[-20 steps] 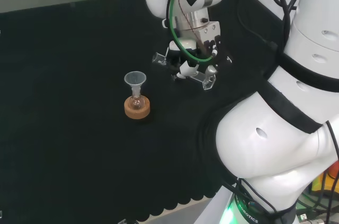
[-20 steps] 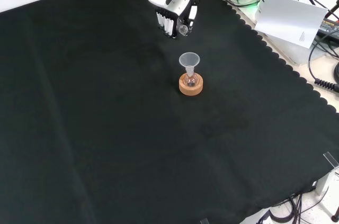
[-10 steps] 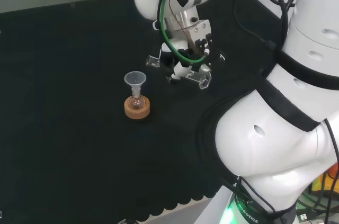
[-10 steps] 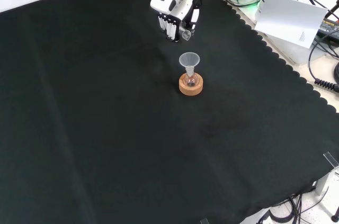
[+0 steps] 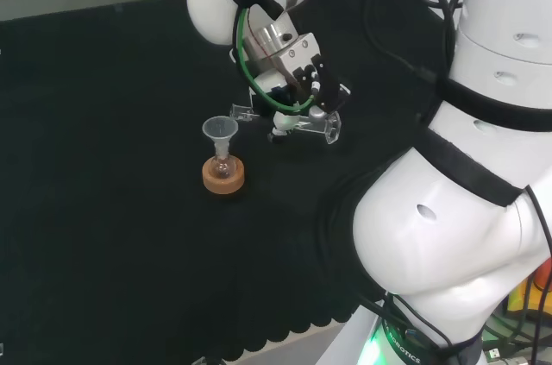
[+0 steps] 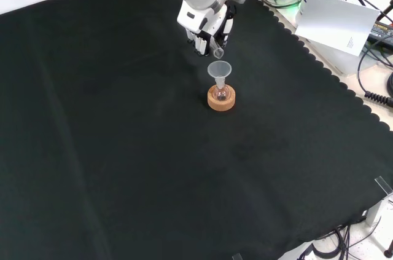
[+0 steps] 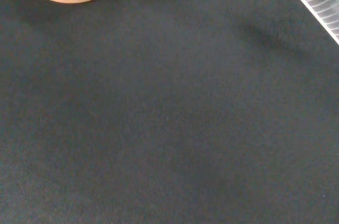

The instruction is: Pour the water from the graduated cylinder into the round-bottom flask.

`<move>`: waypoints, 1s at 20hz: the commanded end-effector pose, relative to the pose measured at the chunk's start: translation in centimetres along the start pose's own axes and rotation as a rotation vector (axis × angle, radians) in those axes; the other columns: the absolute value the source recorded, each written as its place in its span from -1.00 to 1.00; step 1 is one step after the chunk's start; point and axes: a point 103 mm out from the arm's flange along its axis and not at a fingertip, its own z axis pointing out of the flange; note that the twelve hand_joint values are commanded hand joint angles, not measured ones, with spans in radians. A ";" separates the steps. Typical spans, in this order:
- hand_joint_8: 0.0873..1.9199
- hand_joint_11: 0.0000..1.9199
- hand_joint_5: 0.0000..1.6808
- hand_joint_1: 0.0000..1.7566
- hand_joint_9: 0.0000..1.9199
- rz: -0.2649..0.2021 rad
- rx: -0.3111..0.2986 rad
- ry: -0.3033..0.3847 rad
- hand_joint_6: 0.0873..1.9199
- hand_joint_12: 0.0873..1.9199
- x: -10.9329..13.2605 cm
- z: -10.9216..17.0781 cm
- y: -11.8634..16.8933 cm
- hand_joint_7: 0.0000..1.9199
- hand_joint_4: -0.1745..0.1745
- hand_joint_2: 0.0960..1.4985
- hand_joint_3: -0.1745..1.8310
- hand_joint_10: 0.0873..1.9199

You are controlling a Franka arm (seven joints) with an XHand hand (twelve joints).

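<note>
Black cloth covers the bench, where the hand (image 5: 297, 93), curled round the near-horizontal graduated cylinder (image 5: 285, 116), brings its mouth just right of the funnel (image 5: 220, 129) in the head view.

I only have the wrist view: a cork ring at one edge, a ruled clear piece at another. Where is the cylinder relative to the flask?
Observer: In the head view the hand carries the graduated cylinder lying nearly level, its mouth close beside the funnel.
Operator: A funnel?
Observer: Yes, it sits in the neck of the round-bottom flask, which stands on the cork ring.
Operator: Is the mouth over the funnel yet?
Observer: In the front view it sits just beyond the funnel's rim.
</note>
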 end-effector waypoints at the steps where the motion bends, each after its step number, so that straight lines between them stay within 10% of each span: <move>1: -0.03 0.27 0.18 0.44 0.46 0.024 0.031 -0.065 -0.02 -0.26 0.5 -0.4 0.1 0.05 -1.00 0.44 -0.83 -1.00; 20: -0.03 0.28 0.18 0.44 0.46 0.104 0.107 -0.181 -0.02 -0.27 0.8 -2.6 -0.6 0.06 -1.00 0.44 -0.83 -1.00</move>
